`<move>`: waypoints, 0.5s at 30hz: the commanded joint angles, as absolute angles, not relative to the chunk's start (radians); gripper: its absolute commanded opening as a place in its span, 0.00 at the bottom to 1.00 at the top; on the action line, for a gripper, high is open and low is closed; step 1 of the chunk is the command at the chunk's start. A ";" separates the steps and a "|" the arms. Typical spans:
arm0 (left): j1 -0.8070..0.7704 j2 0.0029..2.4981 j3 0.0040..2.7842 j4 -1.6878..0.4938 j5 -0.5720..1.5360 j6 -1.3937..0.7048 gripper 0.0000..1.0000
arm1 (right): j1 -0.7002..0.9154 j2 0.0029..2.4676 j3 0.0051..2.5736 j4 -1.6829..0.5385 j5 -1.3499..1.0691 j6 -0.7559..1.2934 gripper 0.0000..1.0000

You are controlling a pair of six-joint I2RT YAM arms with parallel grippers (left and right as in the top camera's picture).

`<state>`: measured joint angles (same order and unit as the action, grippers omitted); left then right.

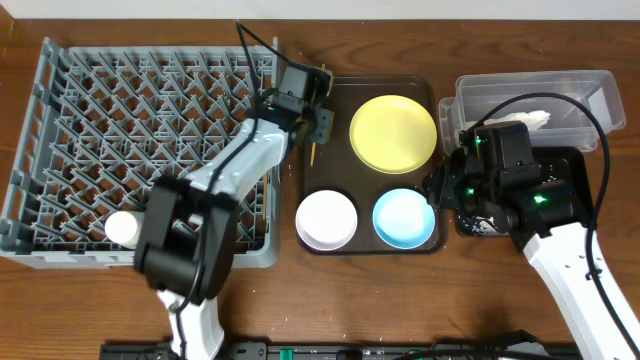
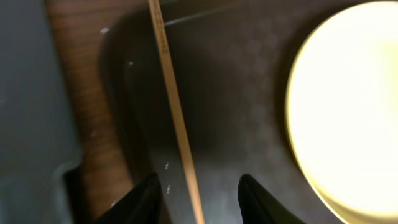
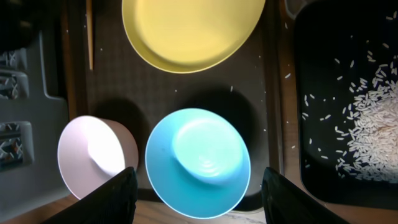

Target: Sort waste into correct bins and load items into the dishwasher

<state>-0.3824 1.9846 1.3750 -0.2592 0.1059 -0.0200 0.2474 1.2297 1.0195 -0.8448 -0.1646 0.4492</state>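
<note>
My left gripper [image 1: 320,122] [image 2: 199,194] is open over the top-left corner of the brown serving tray, its fingers on either side of a thin wooden chopstick [image 2: 177,118] [image 1: 312,152] lying there. The yellow plate [image 1: 393,132] [image 2: 348,106], the white bowl [image 1: 326,219] [image 3: 96,155] and the light blue bowl [image 1: 404,218] [image 3: 198,163] sit on that tray. My right gripper [image 1: 445,190] [image 3: 199,206] is open and empty above the blue bowl. A white cup [image 1: 122,228] lies in the grey-blue dish rack [image 1: 60,120]. Rice scraps [image 3: 373,137] lie in the black tray [image 1: 578,168]. White crumpled paper [image 1: 527,120] lies in the clear tub [image 1: 590,85]. The green wrapper is out of view.
The dark brown serving tray [image 1: 340,110] [image 3: 261,118] stands between the rack and the two bins. A few rice grains are scattered on it. My right arm covers much of the black tray in the overhead view.
</note>
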 commanded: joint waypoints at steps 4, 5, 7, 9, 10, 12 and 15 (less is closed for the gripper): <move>-0.394 2.094 1.379 -0.132 0.081 -0.004 0.36 | 0.264 1.231 1.017 -0.839 -0.162 0.478 0.62; -0.395 2.105 1.379 -0.122 0.066 -0.004 0.35 | 0.264 1.231 1.017 -0.840 -0.162 0.478 0.62; -0.397 2.127 1.379 -0.108 0.041 -0.004 0.35 | 0.264 1.231 1.017 -0.841 -0.162 0.478 0.62; -0.399 2.153 1.379 -0.094 0.029 -0.004 0.35 | 0.264 1.231 1.017 -0.842 -0.162 0.478 0.62; -0.399 2.164 1.379 -0.087 0.029 -0.004 0.35 | 0.264 1.231 1.017 -0.841 -0.162 0.478 0.62; -0.399 2.187 1.379 -0.081 0.010 -0.004 0.34 | 0.264 1.231 1.017 -0.841 -0.162 0.478 0.62; -0.401 2.197 1.379 -0.081 0.007 -0.014 0.33 | 0.264 1.231 1.017 -0.841 -0.162 0.478 0.62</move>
<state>-0.3996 2.1578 1.3792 -0.0700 0.0410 -0.0139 0.2474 1.2297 1.0195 -0.8410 -0.1642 0.4644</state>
